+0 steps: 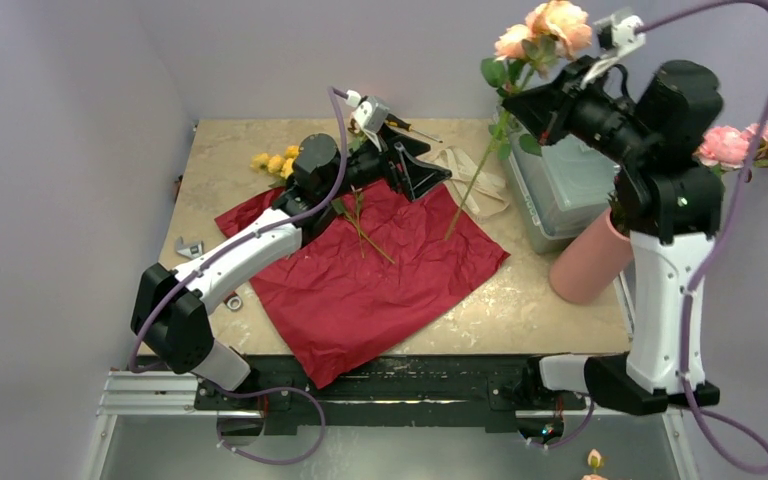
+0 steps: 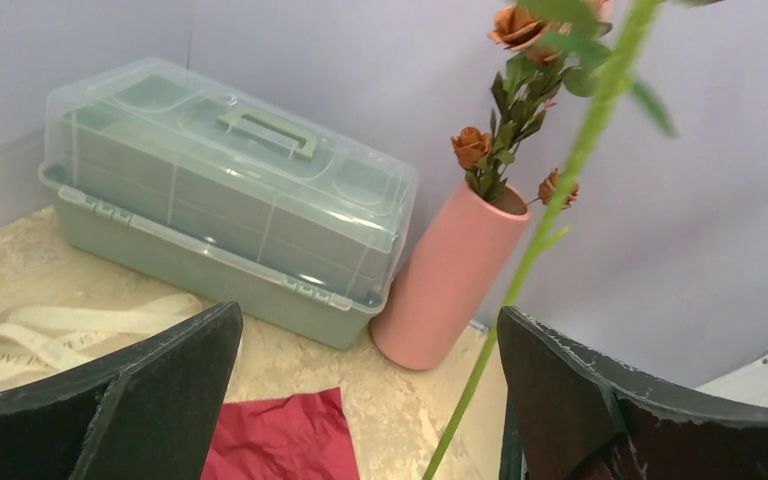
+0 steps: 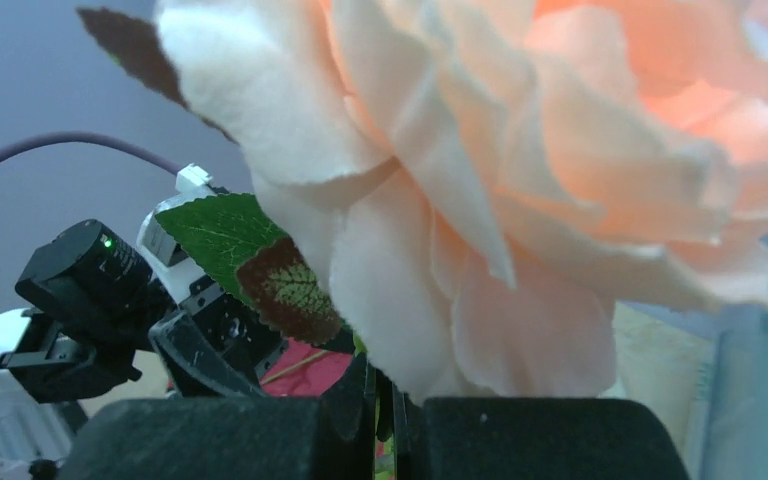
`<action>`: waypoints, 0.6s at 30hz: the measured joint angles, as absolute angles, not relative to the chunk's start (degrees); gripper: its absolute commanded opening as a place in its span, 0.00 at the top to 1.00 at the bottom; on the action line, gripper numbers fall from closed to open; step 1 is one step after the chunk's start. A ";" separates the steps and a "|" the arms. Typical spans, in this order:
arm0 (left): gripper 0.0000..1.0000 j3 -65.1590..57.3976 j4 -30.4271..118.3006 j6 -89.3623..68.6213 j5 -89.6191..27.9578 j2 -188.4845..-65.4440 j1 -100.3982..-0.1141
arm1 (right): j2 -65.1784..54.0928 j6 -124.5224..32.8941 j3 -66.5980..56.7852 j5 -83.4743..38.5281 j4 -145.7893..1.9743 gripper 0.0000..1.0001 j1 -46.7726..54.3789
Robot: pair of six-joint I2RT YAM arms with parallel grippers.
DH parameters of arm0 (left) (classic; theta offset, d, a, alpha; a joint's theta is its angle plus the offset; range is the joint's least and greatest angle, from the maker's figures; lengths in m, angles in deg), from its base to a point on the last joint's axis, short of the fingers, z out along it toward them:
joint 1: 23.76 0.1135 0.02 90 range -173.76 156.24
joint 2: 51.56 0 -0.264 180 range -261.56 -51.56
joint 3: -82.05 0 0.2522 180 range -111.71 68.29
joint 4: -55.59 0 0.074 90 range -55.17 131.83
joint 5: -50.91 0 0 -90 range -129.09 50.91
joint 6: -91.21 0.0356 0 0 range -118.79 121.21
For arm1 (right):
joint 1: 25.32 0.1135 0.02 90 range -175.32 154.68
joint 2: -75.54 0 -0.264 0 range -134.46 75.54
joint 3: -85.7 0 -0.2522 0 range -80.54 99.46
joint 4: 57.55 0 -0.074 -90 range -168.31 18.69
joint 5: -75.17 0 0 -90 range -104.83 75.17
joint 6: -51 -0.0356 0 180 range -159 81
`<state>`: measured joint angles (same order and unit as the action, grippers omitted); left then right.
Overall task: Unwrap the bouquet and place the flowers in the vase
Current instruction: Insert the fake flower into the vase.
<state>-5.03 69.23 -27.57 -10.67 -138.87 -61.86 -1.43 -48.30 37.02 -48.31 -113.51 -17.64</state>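
While the left claw (image 2: 368, 340) gapes, the right claw (image 3: 390, 420) pinches a thin-stemmed, ruffled rose (image 3: 560, 150).

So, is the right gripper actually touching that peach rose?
Touching. In the right wrist view the right gripper is shut on the peach rose, with its stem pinched between the fingers just under the bloom.

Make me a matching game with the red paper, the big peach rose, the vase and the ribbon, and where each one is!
1. red paper
2. peach rose
3. vase
4. ribbon

A. lying loose beside the plastic box
B. pinched in the right gripper
C. spread open on the table
D. has flowers in it

Pairs: 1-C, 2-B, 3-D, 4-A.
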 measured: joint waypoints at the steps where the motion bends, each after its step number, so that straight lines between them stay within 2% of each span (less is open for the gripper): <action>1: 0.00 -5.03 68.62 -27.59 -10.69 -138.87 -61.62 | -0.16 -47.34 37.37 -47.19 -114.27 1.00 -18.17; 10: 0.00 -5.01 64.84 -27.61 -12.33 -138.87 -60.05 | 9.43 -35.88 45.13 -35.15 -120.94 1.00 -24.57; 18: 0.00 -2.95 64.77 -26.60 -13.57 -137.77 -60.03 | 12.69 -32.39 48.56 -27.96 -123.91 1.00 -36.53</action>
